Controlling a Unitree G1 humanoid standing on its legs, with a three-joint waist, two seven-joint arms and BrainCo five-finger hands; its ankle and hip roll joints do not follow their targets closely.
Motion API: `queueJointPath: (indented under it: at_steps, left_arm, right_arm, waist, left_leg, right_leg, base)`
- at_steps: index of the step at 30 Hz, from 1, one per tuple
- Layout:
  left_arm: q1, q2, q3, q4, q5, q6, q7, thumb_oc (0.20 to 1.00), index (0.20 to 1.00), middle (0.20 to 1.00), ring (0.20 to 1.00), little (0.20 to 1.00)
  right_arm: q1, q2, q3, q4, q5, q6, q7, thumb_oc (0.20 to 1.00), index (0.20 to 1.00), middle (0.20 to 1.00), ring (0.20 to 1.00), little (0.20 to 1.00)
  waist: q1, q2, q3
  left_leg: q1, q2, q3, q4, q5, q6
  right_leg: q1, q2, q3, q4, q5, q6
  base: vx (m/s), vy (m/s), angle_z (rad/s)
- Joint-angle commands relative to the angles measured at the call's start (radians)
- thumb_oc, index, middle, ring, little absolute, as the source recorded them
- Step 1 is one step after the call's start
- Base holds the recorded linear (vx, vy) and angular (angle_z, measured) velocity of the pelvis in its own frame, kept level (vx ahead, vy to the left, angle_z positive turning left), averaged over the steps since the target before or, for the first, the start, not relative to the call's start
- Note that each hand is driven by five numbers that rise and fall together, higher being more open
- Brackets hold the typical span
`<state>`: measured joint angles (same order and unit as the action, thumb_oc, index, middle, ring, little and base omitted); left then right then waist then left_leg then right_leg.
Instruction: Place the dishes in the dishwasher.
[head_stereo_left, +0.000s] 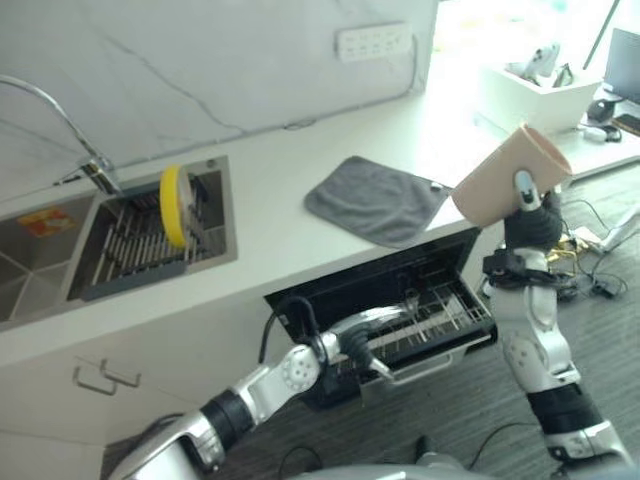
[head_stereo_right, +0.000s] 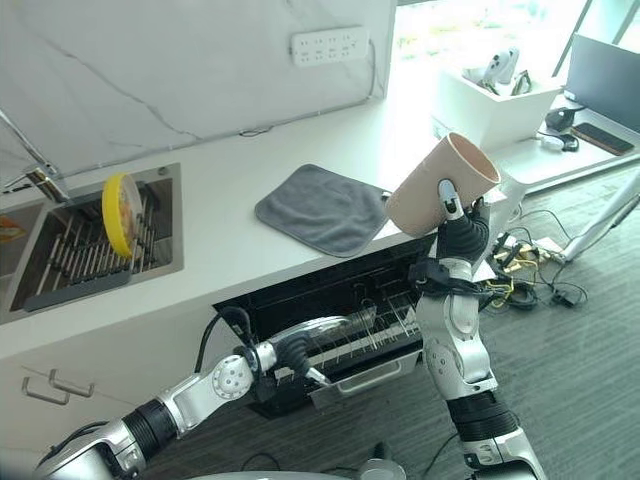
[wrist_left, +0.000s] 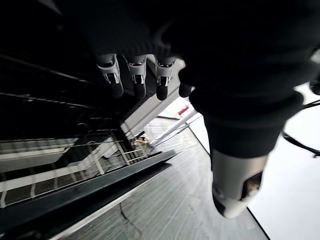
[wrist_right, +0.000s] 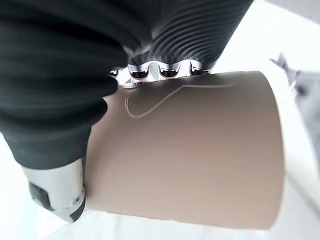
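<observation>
- A yellow plate (head_stereo_left: 173, 205) is standing upright in the sink rack (head_stereo_left: 140, 250) at nine o'clock.
- The left hand (head_stereo_left: 362, 352) is reaching into the open dishwasher (head_stereo_left: 420, 300) at six o'clock, fingers (wrist_left: 137, 80) spread open, gripping nothing.
- A grey cloth (head_stereo_left: 375, 198) is lying on the counter (head_stereo_left: 280, 215) near centre.
- The right hand (head_stereo_left: 528, 215) is clasping a tan cup (head_stereo_left: 505, 178), tilted, at three o'clock above the counter's edge.

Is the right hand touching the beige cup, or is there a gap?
Touching. In the right wrist view the right hand curls its fingers over the wall of the beige cup, with no gap; the right eye view shows the cup held up.
</observation>
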<state>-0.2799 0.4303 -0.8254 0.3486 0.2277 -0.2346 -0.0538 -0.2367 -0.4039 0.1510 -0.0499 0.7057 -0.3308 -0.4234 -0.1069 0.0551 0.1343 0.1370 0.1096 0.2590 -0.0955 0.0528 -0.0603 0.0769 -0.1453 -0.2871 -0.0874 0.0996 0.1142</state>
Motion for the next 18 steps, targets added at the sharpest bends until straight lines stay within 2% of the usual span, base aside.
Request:
queueJointPath:
  at_steps: [1, 3, 4, 6, 14, 18]
  left_arm:
    - [-0.022, 0.018, 0.028, -0.020, 0.058, 0.000, 0.068, 1.000, 1.000, 1.000, 1.000, 1.000]
    - [-0.019, 0.019, 0.040, -0.008, 0.080, 0.002, 0.080, 1.000, 1.000, 1.000, 1.000, 1.000]
    - [-0.021, 0.023, 0.054, 0.005, 0.112, 0.004, 0.104, 1.000, 1.000, 1.000, 1.000, 1.000]
    - [-0.031, 0.026, 0.068, 0.016, 0.111, 0.009, 0.100, 1.000, 1.000, 1.000, 1.000, 1.000]
    - [-0.065, 0.033, 0.079, 0.041, 0.121, 0.001, 0.132, 1.000, 1.000, 1.000, 1.000, 1.000]
    - [-0.095, 0.049, 0.081, 0.035, 0.134, -0.009, 0.136, 1.000, 1.000, 1.000, 1.000, 1.000]
  right_arm:
    - [-0.019, -0.010, -0.009, -0.020, -0.047, -0.011, 0.048, 0.200, 0.200, 0.200, 0.200, 0.200]
    - [0.009, -0.020, -0.022, 0.008, -0.042, -0.016, 0.083, 0.200, 0.200, 0.200, 0.200, 0.200]
    - [0.028, -0.035, -0.037, 0.072, -0.031, -0.028, 0.153, 0.200, 0.200, 0.200, 0.200, 0.200]
    - [0.021, -0.041, -0.046, 0.121, -0.019, -0.039, 0.204, 0.200, 0.200, 0.200, 0.200, 0.200]
    - [-0.036, -0.046, -0.015, 0.170, -0.052, -0.007, 0.241, 0.200, 0.200, 0.200, 0.200, 0.200]
    - [-0.075, -0.066, -0.003, 0.189, -0.073, 0.035, 0.252, 0.200, 0.200, 0.200, 0.200, 0.200]
  waist:
    - [0.005, -0.051, 0.023]
    - [0.001, -0.055, 0.035]
    - [-0.001, -0.058, 0.063]
    - [0.000, -0.060, 0.088]
    - [0.006, -0.069, 0.148]
    - [0.015, -0.076, 0.185]
  left_leg:
    - [0.020, -0.032, 0.089, 0.046, -0.089, 0.014]
    - [0.006, -0.031, 0.090, 0.057, -0.090, 0.015]
    - [-0.027, -0.028, 0.088, 0.077, -0.088, 0.014]
    - [-0.047, -0.025, 0.083, 0.084, -0.086, 0.011]
    - [-0.097, -0.014, 0.070, 0.103, -0.078, 0.001]
    - [-0.132, -0.010, 0.053, 0.117, -0.073, -0.005]
  right_leg:
    - [0.000, -0.004, 0.094, 0.010, -0.032, 0.037]
    - [-0.014, -0.006, 0.096, 0.012, -0.026, 0.037]
    - [-0.042, -0.011, 0.096, 0.015, -0.017, 0.037]
    - [-0.059, -0.013, 0.094, 0.015, -0.011, 0.037]
    - [-0.111, -0.019, 0.090, 0.024, -0.003, 0.037]
    - [-0.143, -0.017, 0.090, 0.032, 0.000, 0.036]
  base:
    - [0.00, 0.000, 0.00]
    - [-0.10, -0.040, 0.03]
    - [-0.18, -0.048, 0.00]
    - [-0.14, -0.037, 0.00]
    - [-0.07, -0.022, 0.02]
    - [-0.10, -0.032, 0.03]
